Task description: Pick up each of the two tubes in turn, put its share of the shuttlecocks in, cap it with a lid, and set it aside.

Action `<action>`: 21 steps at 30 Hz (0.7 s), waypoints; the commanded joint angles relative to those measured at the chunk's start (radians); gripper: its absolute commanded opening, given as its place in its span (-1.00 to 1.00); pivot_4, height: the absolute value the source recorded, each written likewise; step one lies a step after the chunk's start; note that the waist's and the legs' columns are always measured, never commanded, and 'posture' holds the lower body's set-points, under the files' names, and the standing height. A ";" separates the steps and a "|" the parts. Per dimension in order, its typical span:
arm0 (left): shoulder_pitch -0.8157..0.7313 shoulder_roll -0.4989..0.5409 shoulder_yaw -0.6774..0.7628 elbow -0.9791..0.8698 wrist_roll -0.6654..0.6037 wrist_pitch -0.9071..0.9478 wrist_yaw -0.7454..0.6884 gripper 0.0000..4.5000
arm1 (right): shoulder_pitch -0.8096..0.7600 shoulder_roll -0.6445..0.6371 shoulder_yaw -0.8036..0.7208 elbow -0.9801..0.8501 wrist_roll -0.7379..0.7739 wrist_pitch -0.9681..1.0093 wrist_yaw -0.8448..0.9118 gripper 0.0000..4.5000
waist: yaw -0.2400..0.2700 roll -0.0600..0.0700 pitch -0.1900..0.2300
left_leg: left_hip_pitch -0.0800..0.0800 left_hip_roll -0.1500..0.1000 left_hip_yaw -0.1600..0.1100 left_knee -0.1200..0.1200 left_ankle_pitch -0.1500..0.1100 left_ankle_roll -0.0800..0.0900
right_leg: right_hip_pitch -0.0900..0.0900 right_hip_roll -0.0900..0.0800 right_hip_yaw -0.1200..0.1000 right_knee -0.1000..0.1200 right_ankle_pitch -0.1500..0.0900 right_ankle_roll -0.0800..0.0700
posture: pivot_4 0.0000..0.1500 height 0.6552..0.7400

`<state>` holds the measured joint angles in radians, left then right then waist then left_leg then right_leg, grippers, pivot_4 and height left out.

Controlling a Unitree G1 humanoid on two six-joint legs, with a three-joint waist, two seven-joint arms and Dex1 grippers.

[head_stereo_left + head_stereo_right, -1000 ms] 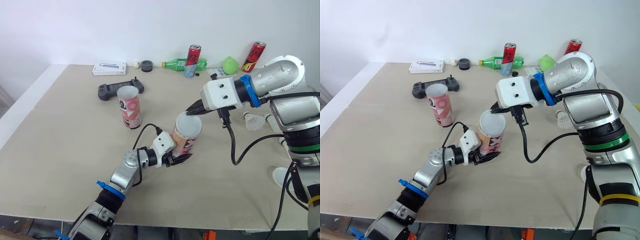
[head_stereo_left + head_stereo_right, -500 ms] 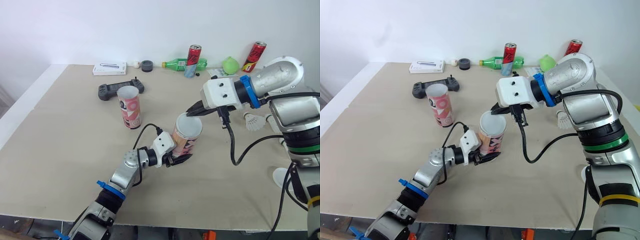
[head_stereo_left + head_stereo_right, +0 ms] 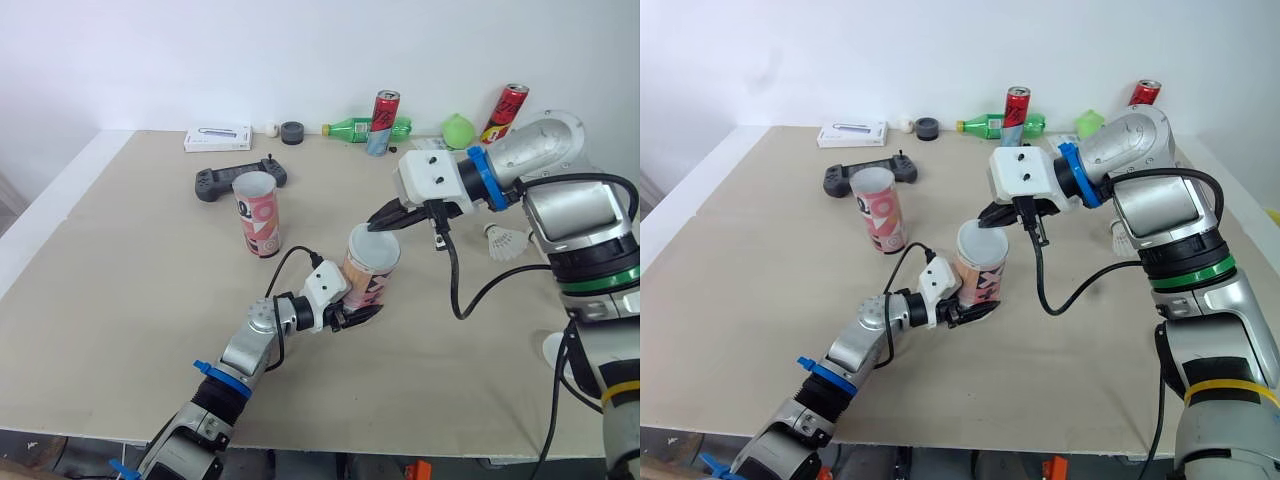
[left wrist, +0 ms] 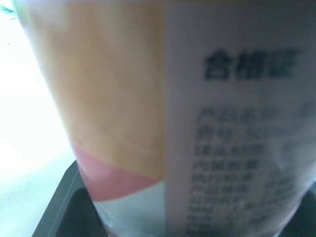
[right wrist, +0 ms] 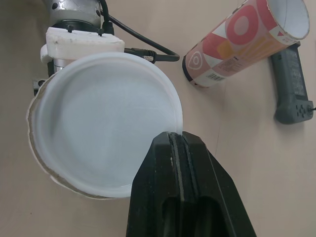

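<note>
White lid [image 5: 103, 123] askew on tube [image 3: 370, 280], right gripper [image 3: 384, 222] still pinching its rim, left gripper [image 3: 360, 314] clamping tube

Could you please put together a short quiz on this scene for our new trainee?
1. True or false: the left hand grips the near tube low on its body.
2. What does the right hand pinch? A) nothing B) the white lid at its edge C) the near tube's base
3. Is the far tube capped yet?

Key: 1 true; 2 B; 3 no, its top is open.
</note>
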<state>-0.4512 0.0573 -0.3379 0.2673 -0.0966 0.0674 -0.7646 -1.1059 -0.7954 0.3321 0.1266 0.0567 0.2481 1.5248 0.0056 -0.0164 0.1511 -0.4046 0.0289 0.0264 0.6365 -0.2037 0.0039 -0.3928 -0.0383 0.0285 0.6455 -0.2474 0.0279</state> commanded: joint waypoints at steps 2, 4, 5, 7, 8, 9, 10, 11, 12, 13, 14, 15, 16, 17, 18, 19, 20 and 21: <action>0.023 0.003 -0.020 0.033 0.018 0.023 -0.001 0.21 | -0.086 -0.012 -0.073 -0.052 0.065 0.089 0.015 -0.99 | 0.000 0.000 0.000 | -0.001 0.000 0.000 0.000 0.000 0.000 | -0.001 0.000 0.000 0.000 0.000 0.000 | 1.00 1.00; 0.021 0.002 -0.020 0.034 0.018 0.024 -0.001 0.21 | -0.098 -0.016 -0.088 -0.077 0.094 0.125 0.017 -0.99 | 0.001 0.000 0.000 | -0.002 0.000 0.000 0.000 0.000 0.000 | -0.002 0.000 0.000 0.000 0.000 -0.001 | 1.00 1.00; 0.020 0.001 -0.020 0.036 0.018 0.023 -0.002 0.21 | -0.102 -0.017 -0.095 -0.089 0.108 0.142 0.017 -0.99 | 0.001 0.000 0.000 | -0.003 0.000 -0.001 0.000 0.000 0.000 | -0.002 0.000 0.000 0.000 0.001 -0.001 | 1.00 1.00; 0.018 -0.001 -0.020 0.040 0.018 0.021 -0.004 0.21 | -0.096 -0.025 -0.100 -0.112 0.121 0.158 0.021 -0.99 | 0.001 0.000 0.000 | -0.003 0.000 -0.001 -0.001 0.000 0.000 | -0.002 -0.001 0.000 0.000 0.001 -0.001 | 1.00 1.00; 0.018 -0.002 -0.020 0.041 0.019 0.020 -0.005 0.21 | -0.093 -0.029 -0.100 -0.121 0.125 0.163 0.020 -0.99 | 0.001 0.000 0.000 | -0.003 0.000 -0.001 -0.001 0.000 0.000 | -0.002 -0.001 0.000 0.000 0.001 -0.001 | 1.00 1.00; 0.017 -0.002 -0.020 0.042 0.019 0.020 -0.006 0.21 | -0.086 -0.034 -0.098 -0.130 0.125 0.163 0.020 -0.99 | 0.001 0.000 0.000 | -0.003 0.000 -0.001 -0.001 0.000 0.000 | -0.003 -0.001 0.000 0.000 0.001 -0.002 | 1.00 1.00; 0.017 -0.003 -0.020 0.044 0.018 0.019 -0.006 0.21 | -0.078 -0.038 -0.094 -0.139 0.123 0.160 0.018 -0.99 | 0.001 0.000 0.000 | -0.003 0.000 -0.001 -0.001 0.000 0.000 | -0.003 -0.002 0.000 0.000 0.001 -0.002 | 1.00 1.00; 0.016 -0.003 -0.020 0.045 0.018 0.018 -0.007 0.21 | -0.069 -0.043 -0.088 -0.147 0.119 0.155 0.015 -0.99 | 0.001 0.000 0.000 | -0.003 0.000 -0.001 -0.001 0.000 0.000 | -0.003 -0.002 0.000 0.000 0.000 -0.001 | 1.00 1.00; 0.015 -0.003 -0.020 0.046 0.018 0.018 -0.007 0.21 | -0.059 -0.048 -0.082 -0.154 0.112 0.145 0.013 -0.99 | 0.001 0.000 0.000 | -0.003 0.000 -0.001 -0.001 0.000 0.000 | -0.003 -0.002 0.000 0.000 0.000 0.000 | 1.00 1.00; 0.015 -0.004 -0.020 0.046 0.018 0.018 -0.007 0.21 | -0.048 -0.053 -0.073 -0.159 0.100 0.130 0.010 -0.99 | 0.001 0.000 0.000 | -0.003 0.000 0.000 -0.001 0.000 0.000 | -0.003 -0.002 0.000 0.000 -0.001 0.000 | 1.00 1.00; 0.014 -0.004 -0.020 0.047 0.019 0.018 -0.007 0.21 | -0.042 -0.060 -0.064 -0.162 0.085 0.114 0.009 -0.99 | 0.001 0.000 0.000 | -0.003 0.000 0.000 -0.001 0.000 0.000 | -0.003 -0.002 0.000 0.000 -0.001 0.001 | 1.00 1.00; 0.014 -0.004 -0.020 0.047 0.019 0.018 -0.007 0.21 | -0.035 -0.068 -0.055 -0.161 0.067 0.093 0.007 -0.99 | 0.001 0.000 0.000 | -0.003 0.000 0.000 -0.001 0.000 0.000 | -0.003 -0.002 0.000 0.000 -0.001 0.001 | 1.00 1.00; 0.013 -0.004 -0.020 0.048 0.019 0.017 -0.007 0.21 | -0.030 -0.072 -0.049 -0.159 0.053 0.077 0.005 -0.99 | 0.001 0.000 0.000 | -0.003 0.000 0.000 -0.001 0.000 0.000 | -0.003 -0.001 0.000 0.000 -0.001 0.001 | 1.00 1.00; 0.013 -0.004 -0.020 0.049 0.019 0.017 -0.007 0.21 | -0.025 -0.075 -0.043 -0.155 0.040 0.061 0.004 -0.99 | 0.001 0.000 0.000 | -0.003 0.000 0.000 -0.001 0.000 0.000 | -0.003 -0.001 0.000 0.000 -0.001 0.002 | 1.00 1.00; 0.012 -0.004 -0.020 0.050 0.019 0.016 -0.007 0.21 | -0.021 -0.077 -0.040 -0.152 0.031 0.048 0.004 -0.99 | 0.001 0.000 0.000 | -0.003 0.000 0.000 -0.001 0.000 0.000 | -0.003 -0.001 0.000 0.000 -0.001 0.001 | 1.00 1.00; 0.012 -0.004 -0.020 0.050 0.019 0.016 -0.007 0.21 | -0.019 -0.076 -0.037 -0.148 0.026 0.039 0.002 -0.99 | 0.001 0.000 0.000 | -0.003 -0.001 0.000 -0.001 0.000 0.000 | -0.003 -0.001 0.000 0.000 -0.001 0.001 | 1.00 1.00; 0.012 -0.004 -0.020 0.050 0.019 0.016 -0.007 0.21 | -0.017 -0.076 -0.035 -0.145 0.021 0.030 0.001 -0.99 | 0.001 0.000 0.000 | -0.003 -0.001 0.001 -0.001 0.000 0.000 | -0.004 -0.001 0.000 0.000 -0.001 0.002 | 1.00 1.00; 0.012 -0.004 -0.020 0.050 0.020 0.016 -0.007 0.21 | -0.015 -0.076 -0.034 -0.141 0.016 0.022 0.002 -0.99 | 0.001 0.000 0.000 | -0.003 -0.001 0.000 -0.001 0.000 0.000 | -0.004 0.000 0.000 0.000 0.000 0.002 | 1.00 1.00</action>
<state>-0.4515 0.0526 -0.3383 0.2691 -0.0957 0.0603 -0.7713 -1.1125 -0.8595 0.3097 -0.0057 0.0833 0.2938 1.5252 0.0063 -0.0165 0.1512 -0.4077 0.0284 0.0268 0.6358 -0.2039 0.0037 -0.3965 -0.0385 0.0289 0.6455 -0.2475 0.0308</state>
